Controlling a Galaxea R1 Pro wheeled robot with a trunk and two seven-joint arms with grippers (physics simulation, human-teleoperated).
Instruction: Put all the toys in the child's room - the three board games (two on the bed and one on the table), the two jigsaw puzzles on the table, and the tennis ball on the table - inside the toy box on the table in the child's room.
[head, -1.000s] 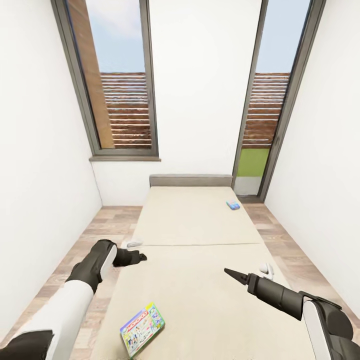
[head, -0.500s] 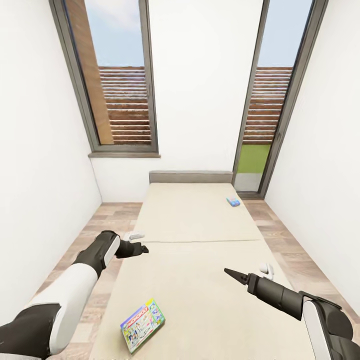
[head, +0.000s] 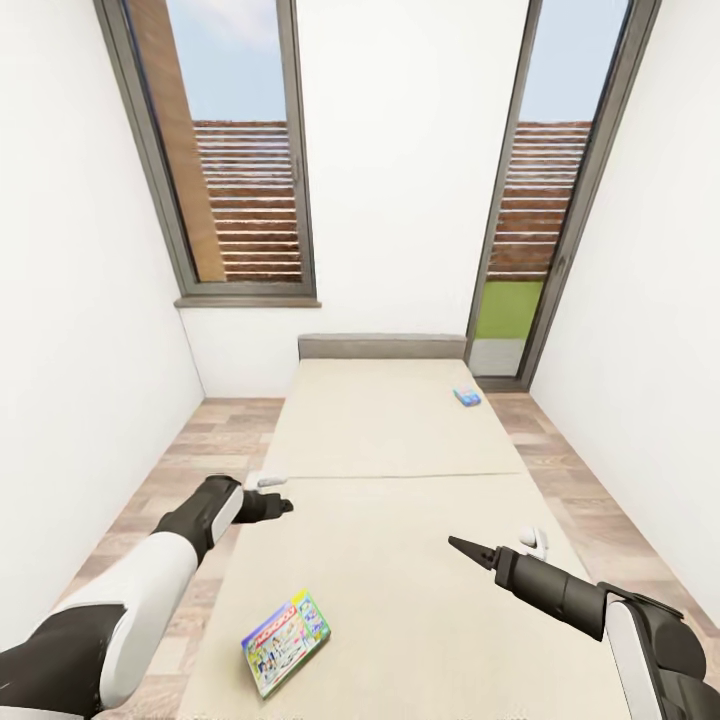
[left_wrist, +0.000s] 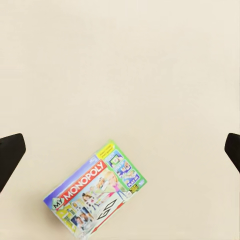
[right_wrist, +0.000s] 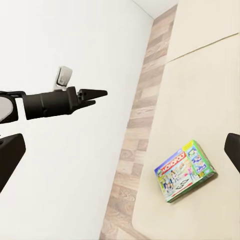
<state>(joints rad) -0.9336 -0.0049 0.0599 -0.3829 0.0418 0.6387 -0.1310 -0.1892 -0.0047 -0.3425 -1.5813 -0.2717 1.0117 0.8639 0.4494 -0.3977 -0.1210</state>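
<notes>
A colourful board game box (head: 285, 641) lies flat on the near left part of the cream bed (head: 390, 440). My left wrist view looks straight down at this box (left_wrist: 97, 192), and it also shows in the right wrist view (right_wrist: 185, 171). A second, small blue board game (head: 466, 396) rests far off near the bed's right edge. My left gripper (head: 278, 505) hovers over the bed's left edge, open (left_wrist: 122, 150) and empty. To the right, my right gripper (head: 462, 548) hangs above the mattress, also open with nothing held. The left gripper (right_wrist: 97, 93) is seen from the right wrist too.
White walls close in on both sides, with narrow strips of wood floor (head: 205, 450) along the bed. A tall window (head: 240, 160) and a glass door (head: 530, 200) stand behind the headboard (head: 380, 346). Small white parts sit on my left gripper (head: 265, 480) and right gripper (head: 535, 540).
The whole picture has shifted a little, so the camera moved. My left arm has stretched forward and its gripper has risen slightly over the bed's edge. The right arm kept its pose.
</notes>
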